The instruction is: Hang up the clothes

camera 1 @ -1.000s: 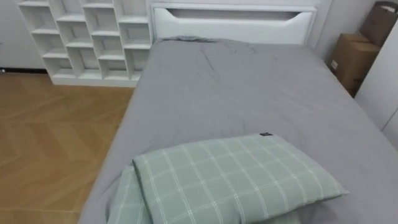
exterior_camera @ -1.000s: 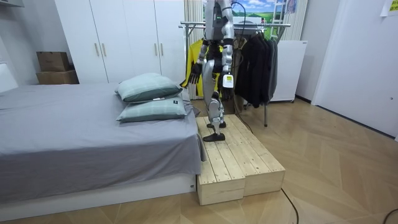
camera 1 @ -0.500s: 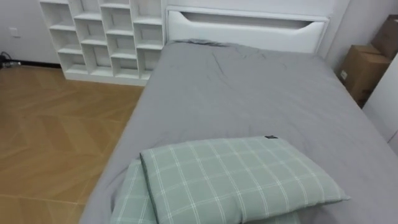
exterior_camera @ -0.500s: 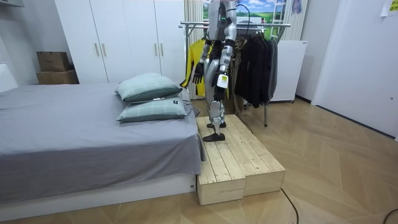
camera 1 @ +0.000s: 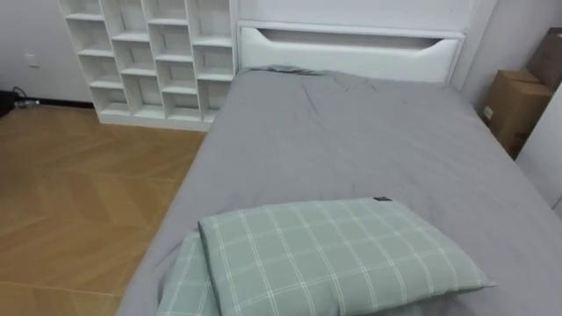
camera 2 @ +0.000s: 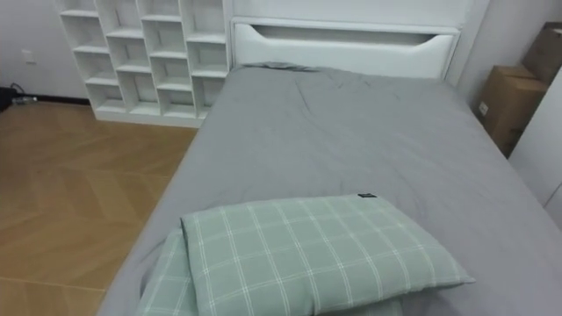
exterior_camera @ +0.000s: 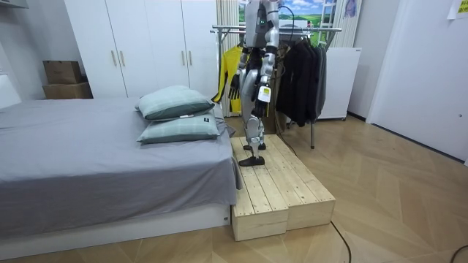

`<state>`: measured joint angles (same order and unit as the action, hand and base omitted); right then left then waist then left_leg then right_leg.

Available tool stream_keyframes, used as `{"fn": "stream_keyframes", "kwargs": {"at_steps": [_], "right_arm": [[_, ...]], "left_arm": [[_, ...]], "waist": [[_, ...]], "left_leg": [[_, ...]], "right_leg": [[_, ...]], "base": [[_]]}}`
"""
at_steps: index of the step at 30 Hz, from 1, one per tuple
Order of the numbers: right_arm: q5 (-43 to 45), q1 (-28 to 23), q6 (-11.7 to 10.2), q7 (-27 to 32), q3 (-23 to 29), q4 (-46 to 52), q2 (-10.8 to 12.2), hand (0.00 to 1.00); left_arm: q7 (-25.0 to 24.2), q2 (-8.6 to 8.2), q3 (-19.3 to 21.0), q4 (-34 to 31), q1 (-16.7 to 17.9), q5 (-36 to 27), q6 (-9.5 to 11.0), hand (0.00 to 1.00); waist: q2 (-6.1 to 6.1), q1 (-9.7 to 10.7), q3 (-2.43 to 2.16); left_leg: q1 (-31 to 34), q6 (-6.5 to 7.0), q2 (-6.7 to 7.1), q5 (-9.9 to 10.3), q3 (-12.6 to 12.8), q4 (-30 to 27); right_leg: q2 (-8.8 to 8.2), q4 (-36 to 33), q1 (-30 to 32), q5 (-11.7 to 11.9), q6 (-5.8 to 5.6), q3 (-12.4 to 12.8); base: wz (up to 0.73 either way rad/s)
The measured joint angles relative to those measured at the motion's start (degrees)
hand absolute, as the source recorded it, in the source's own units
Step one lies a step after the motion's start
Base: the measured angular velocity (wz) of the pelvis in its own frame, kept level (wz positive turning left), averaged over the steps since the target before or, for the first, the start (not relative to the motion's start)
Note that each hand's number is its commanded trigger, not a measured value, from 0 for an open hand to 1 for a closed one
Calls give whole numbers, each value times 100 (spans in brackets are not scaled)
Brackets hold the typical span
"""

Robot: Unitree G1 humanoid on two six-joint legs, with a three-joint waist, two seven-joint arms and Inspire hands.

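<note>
I stand on the wooden platform (exterior_camera: 281,186) between the bed (camera 1: 351,132) and the clothes rack (exterior_camera: 322,30). My left hand (exterior_camera: 262,95) and right hand (exterior_camera: 234,85) hang at my sides; the right one is open, but I cannot tell how the fingers of the left are set. The dark clothes (exterior_camera: 303,77) and a yellow garment (exterior_camera: 223,71) hang on the rack behind me.

Bright, even indoor light; soft shadows

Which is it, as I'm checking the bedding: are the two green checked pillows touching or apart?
Touching. The left eye view shows the upper pillow lying flat on the lower pillow, with no gap; the room view shows them stacked too.
</note>
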<state>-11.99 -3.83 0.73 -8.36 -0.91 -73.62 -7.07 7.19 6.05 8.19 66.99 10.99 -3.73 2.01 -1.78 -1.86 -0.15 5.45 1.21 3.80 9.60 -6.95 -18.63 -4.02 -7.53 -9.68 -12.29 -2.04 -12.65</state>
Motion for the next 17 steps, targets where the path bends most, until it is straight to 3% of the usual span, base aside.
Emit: {"fn": "stream_keyframes", "kwargs": {"at_steps": [6,17], "right_arm": [[39,115,4,-54,-8,7,-4,0],[-64,108,10,-30,0,0,-2,0]], "left_arm": [[0,-3,-42,0,-12,-7,0,0],[-1,-5,-40,-6,-27,62,0,0]], "waist": [[93,2,57],[69,25,69]], "left_leg": [[40,7,-8,4,121,27],[-35,14,4,7,211,142]], "right_leg": [[-25,-10,63,-8,-7,36],[-57,-8,-7,-15,-18,98]], "base": [[-2],[0]]}}
